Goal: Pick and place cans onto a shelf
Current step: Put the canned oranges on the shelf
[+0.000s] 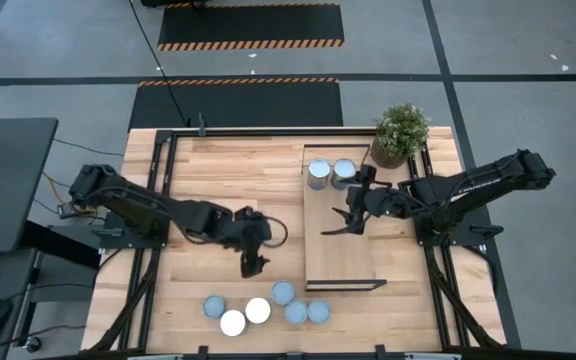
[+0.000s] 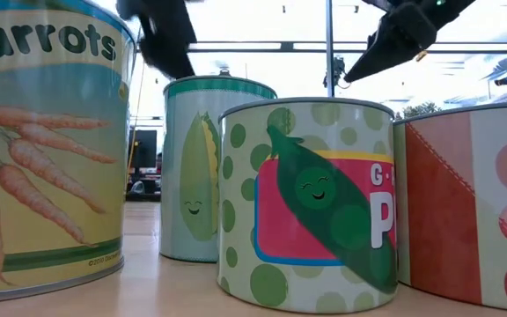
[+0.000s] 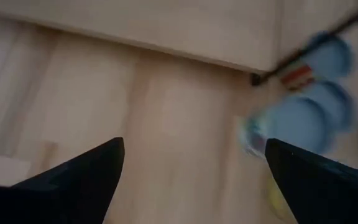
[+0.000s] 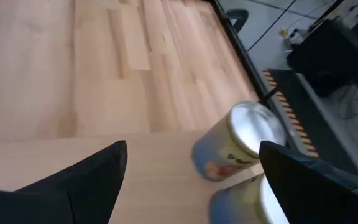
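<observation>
We see two cans [image 1: 331, 174] already standing side by side at the shelf's [image 1: 340, 262] upper end, packed tight to leave the board free. Six loose cans [image 1: 265, 309] cluster at the bench's [image 1: 218, 170] lower middle. Our left hand [image 1: 251, 266] hangs wide and empty above them; our right hand [image 1: 344, 221], wide and empty, hovers over the shelf. A potted plant [image 1: 400, 132] crowds the upper right corner.

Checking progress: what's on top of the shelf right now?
Two cans stand side by side at the plant end of the shelf; its other boards look bare. The open right gripper hovers above, covering a small patch.
</observation>
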